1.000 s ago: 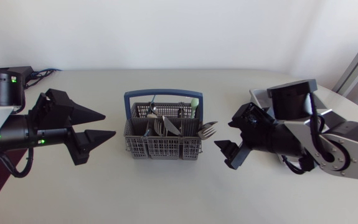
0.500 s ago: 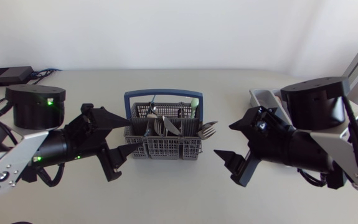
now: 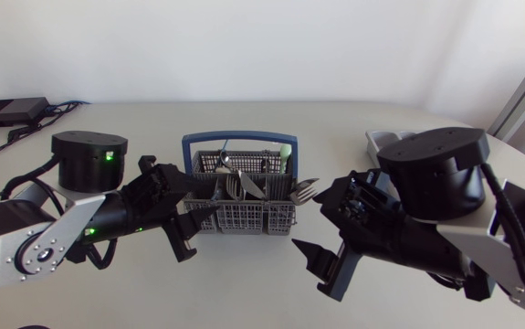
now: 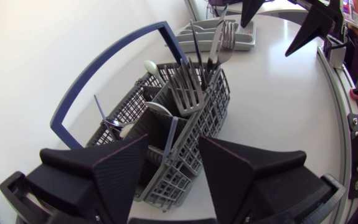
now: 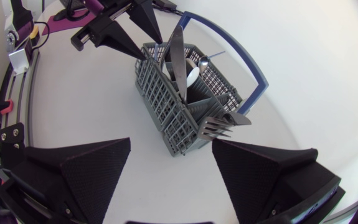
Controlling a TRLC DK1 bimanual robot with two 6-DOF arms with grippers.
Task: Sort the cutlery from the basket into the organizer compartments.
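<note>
1. Basket (image 3: 244, 219): grey plastic lattice with a blue hoop handle (image 3: 239, 137), standing mid-worktop (image 3: 244, 292); several pockets, cutlery upright inside; judged light, apt to slide or tip if a piece is drawn out at a slant
2. Forks (image 3: 306, 190): metal, tines up, fanned out over the basket end nearest the right arm (image 3: 445, 183); judged stiff, smooth, slippery and fairly light; best held on the neck just under the tines, across the flat faces, then lifted straight up
3. Knife (image 3: 251, 185): blade uppermost, leaning in a middle pocket; judged thin and slick; to be held across the flat of the blade, never edge-on, as likely to swivel in a loose pinch
4. Spoon (image 3: 228, 163) and pale green piece (image 3: 286, 152): in the rear pockets under the handle; straight-down reach partly barred by the hoop, so judged harder to take than the forks
5. Organizer (image 3: 383, 139): grey tray toward the far right of the worktop, well apart from the basket, mostly hidden behind the right arm in the head view; compartments and contents not to be told from here
6. Left claw (image 4: 172, 149): spread wide, pinching nothing; near end of the basket between its fingers; contact with the lattice not to be told
7. Right claw (image 5: 171, 149): spread wide, empty; near the fork end of the basket, apart from it, forks ahead of its fingers
</note>
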